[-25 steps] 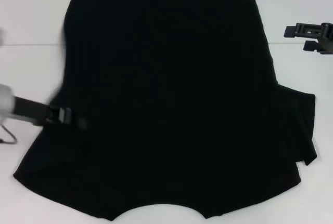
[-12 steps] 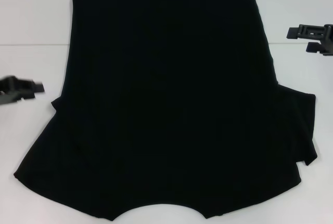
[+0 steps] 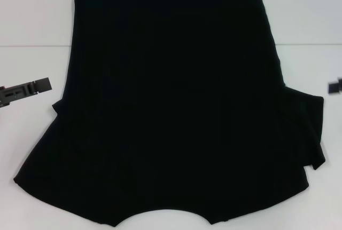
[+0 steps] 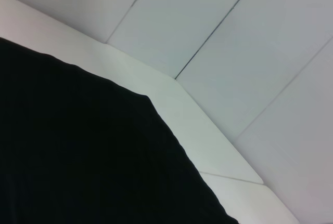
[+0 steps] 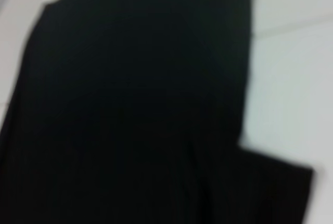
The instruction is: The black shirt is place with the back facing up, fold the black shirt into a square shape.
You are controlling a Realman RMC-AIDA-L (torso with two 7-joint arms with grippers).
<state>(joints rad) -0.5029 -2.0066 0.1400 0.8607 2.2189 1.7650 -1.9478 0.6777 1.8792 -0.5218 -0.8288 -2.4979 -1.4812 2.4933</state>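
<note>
Across the white desk point(image 3: 32, 22), the black shirt point(image 3: 171, 102) is spread flat, with both end effectors off the cloth.

Most of the head view is filled by the shirt; one sleeve is seen sticking out on the robot's right, and a curved edge is seen at the near side. No lettering is shown on the upper face. The left end effector point(image 3: 40, 85) is held just beside the shirt's left edge, apart from it, nothing gripped; whether its fingers are spread cannot be told. Only a sliver of the right end effector point(image 3: 335, 87) is seen at the right border, its state not discernible.
</note>
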